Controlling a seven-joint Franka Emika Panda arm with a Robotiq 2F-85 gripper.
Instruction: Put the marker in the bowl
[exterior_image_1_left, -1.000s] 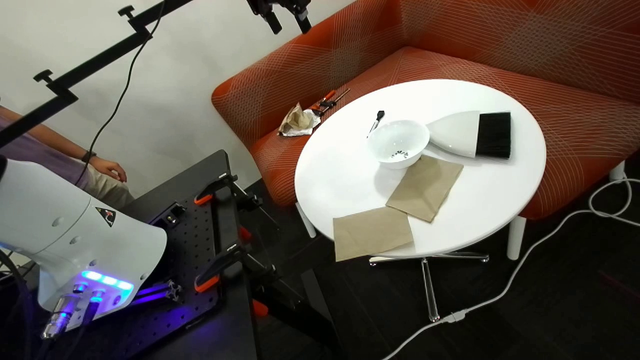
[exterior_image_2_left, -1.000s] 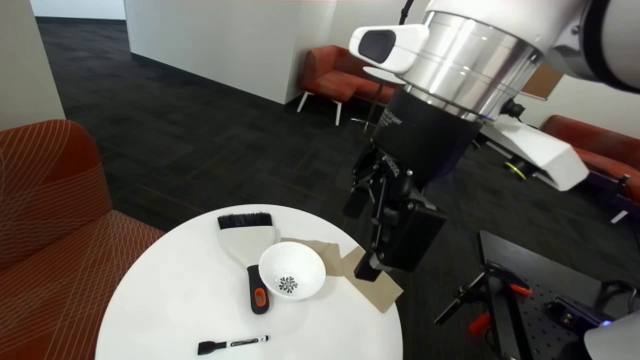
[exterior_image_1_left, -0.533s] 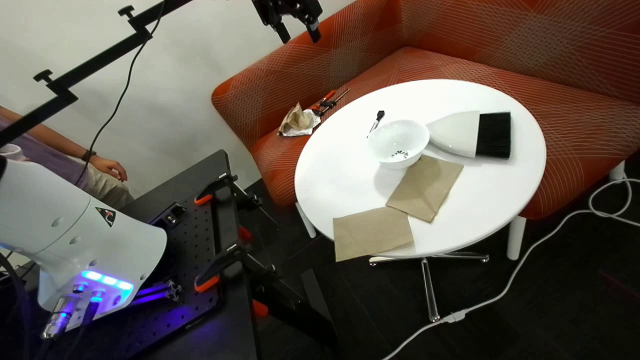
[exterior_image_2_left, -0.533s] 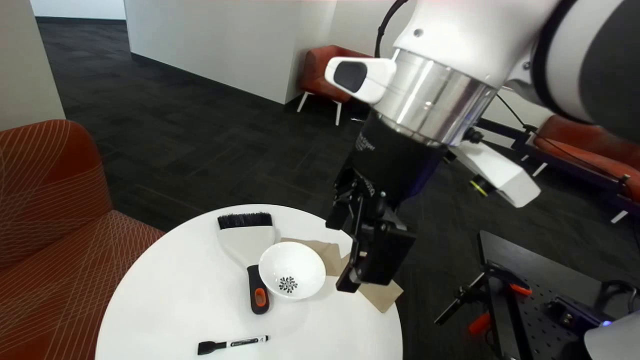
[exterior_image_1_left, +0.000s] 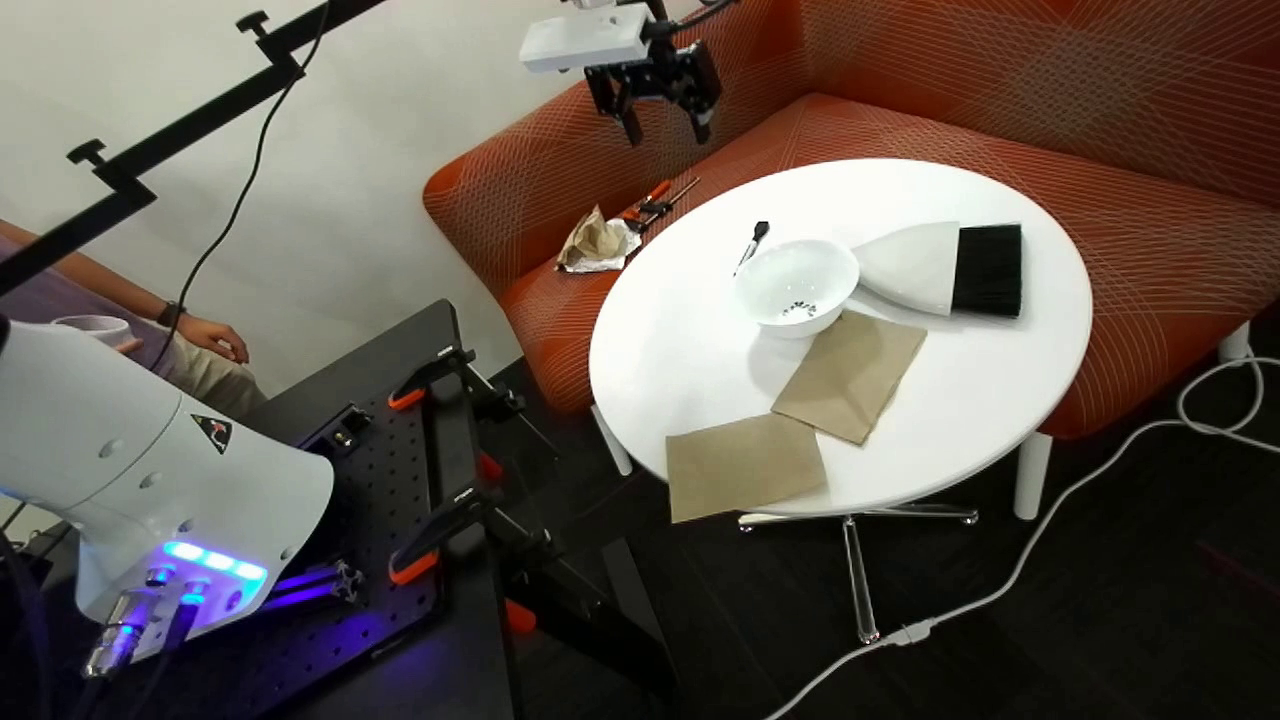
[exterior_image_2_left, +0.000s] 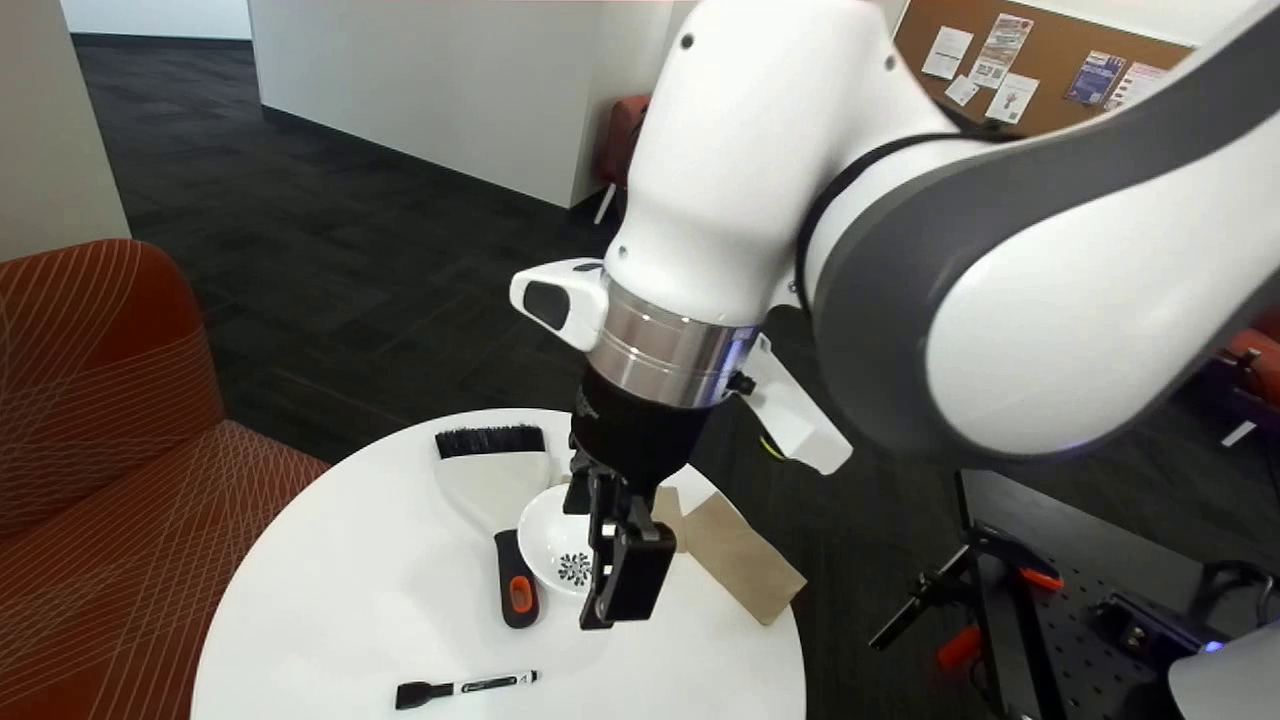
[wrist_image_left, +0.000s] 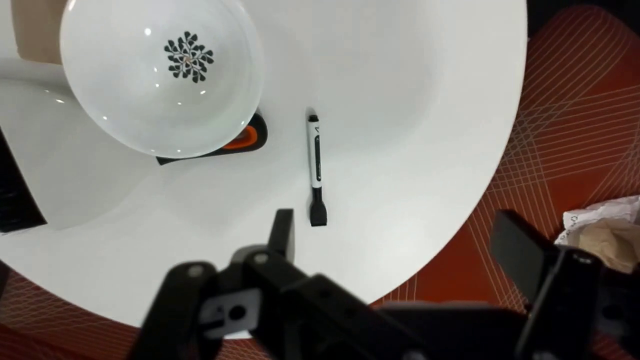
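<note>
The pincer (exterior_image_1_left: 667, 130) is descending, jaws standing apart. Below it, the marker (wrist_image_left: 316, 165) is seemingly coming within reach.

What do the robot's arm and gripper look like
Rounded white arm with dark grey bands, a silver metallic ring, a black triangular sticker and blue lights. The black two-fingered gripper has blocky fingertips; a white boxy housing and black cable sit nearby.

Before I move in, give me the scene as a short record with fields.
marker: lying on the white table, outside the bowl
bowl: upright; only a printed pattern shows inside
brush: on the table, handle partly hidden by the bowl in the wrist view
fingers: open, holding nothing, not touching the marker
remaining: grasp, then placement
</note>
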